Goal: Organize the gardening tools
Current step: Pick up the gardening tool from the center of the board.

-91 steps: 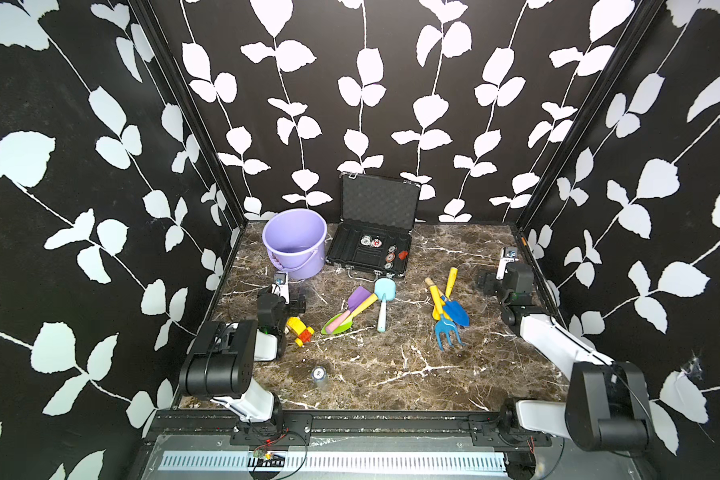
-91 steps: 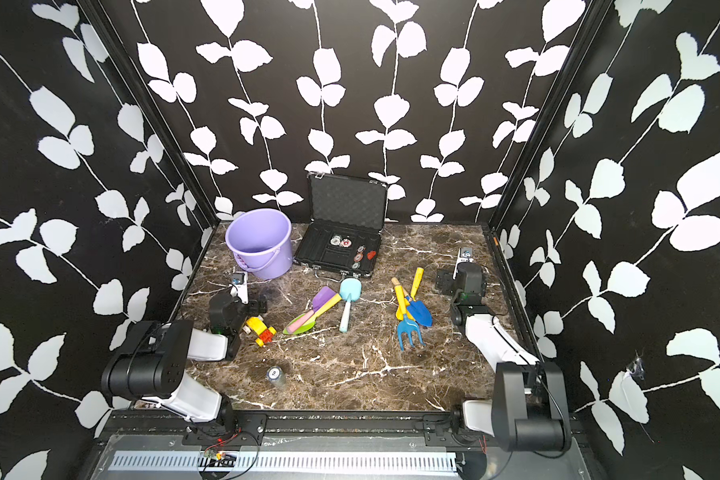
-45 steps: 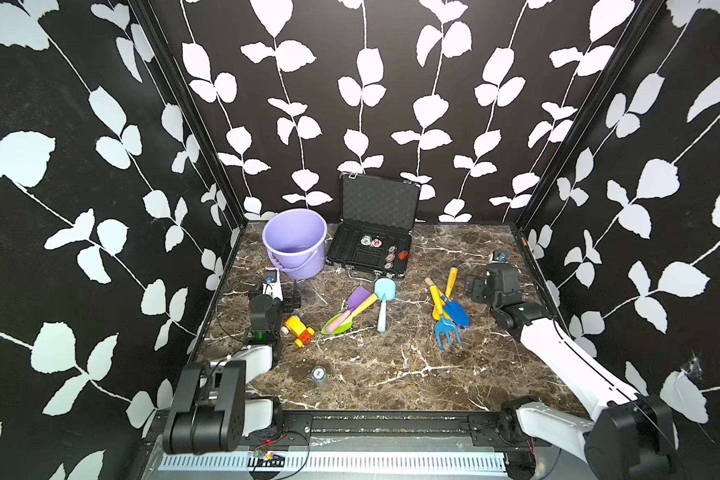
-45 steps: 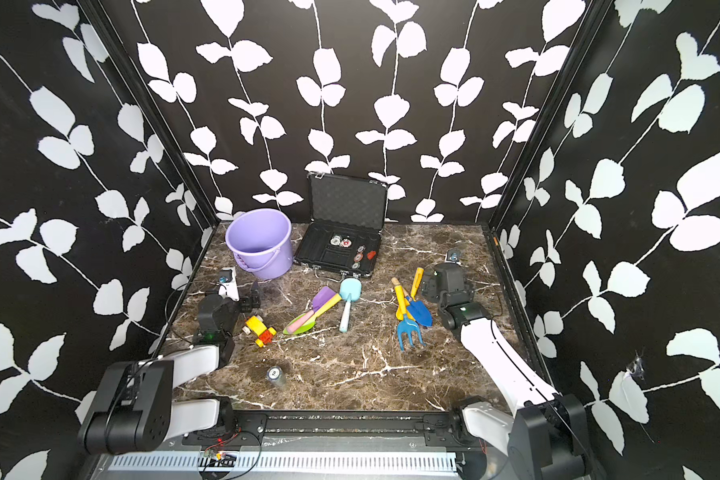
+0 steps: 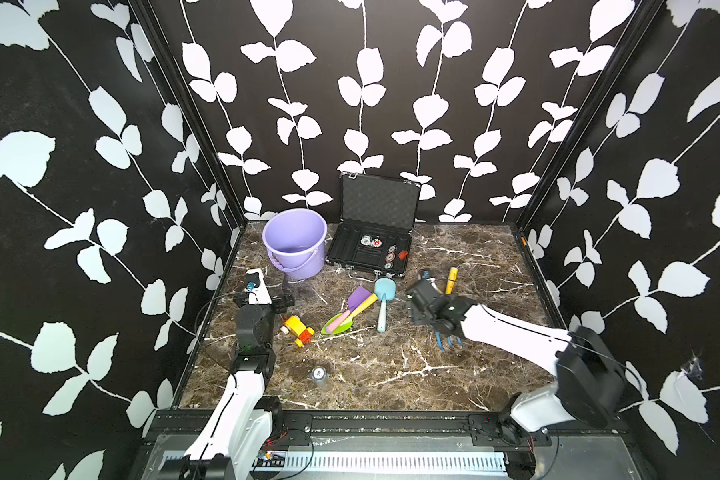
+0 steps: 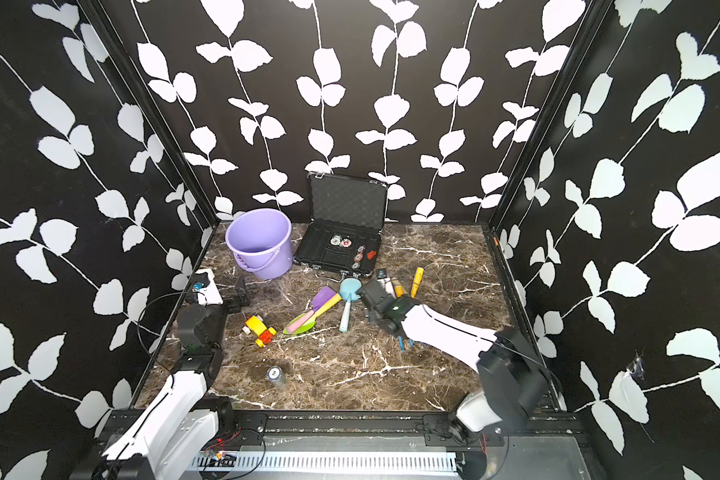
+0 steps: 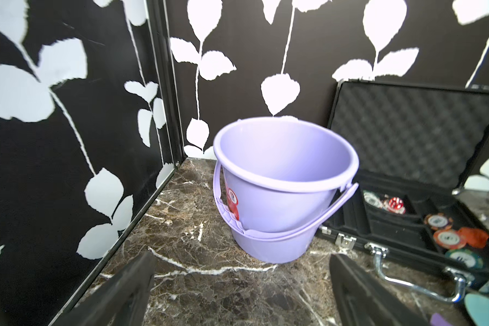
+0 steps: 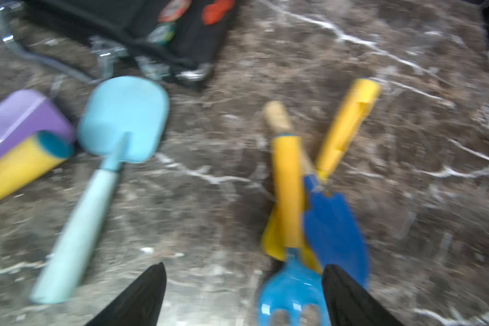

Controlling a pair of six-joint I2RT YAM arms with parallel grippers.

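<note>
1. Right wrist view, blurred: the right gripper (image 8: 243,266) holds its jaws well apart and clamps nothing. The light-blue head of the three-pronged rake (image 8: 291,293) shows in the gap, close to one fingertip (image 8: 347,293); whether they touch I cannot tell.
2. The rake's yellow handle lies against the blue trowel (image 8: 333,225), whose own yellow handle splays away from it. A tan-handled tool (image 8: 277,118) pokes out from under the rake's handle, with a yellow blade beneath.
3. In both top views this cluster sits at 3 o'clock on the marble table (image 5: 391,374), mostly hidden by the right arm (image 5: 508,328) — only the rake's prongs and the trowel's handle show.
4. Near the table's middle lies the light-blue trowel (image 5: 384,291), head toward 12 o'clock and pale handle toward 6. At its 9 o'clock is the purple scoop (image 5: 358,297), its pink handle running toward 7 o'clock and ending at the green scoop (image 5: 337,326), which has a yellow handle.
5. In the left wrist view the left gripper (image 7: 242,255) is spread wide and empty, facing the purple bucket (image 7: 283,175). The bucket stands upright at 11 o'clock on the table. Just beside it, at 12 o'clock, the black case (image 7: 407,135) lies open.
6. A yellow-and-red toy vehicle (image 5: 296,328) sits at 9 o'clock, between the left arm (image 5: 250,328) and the green scoop.
</note>
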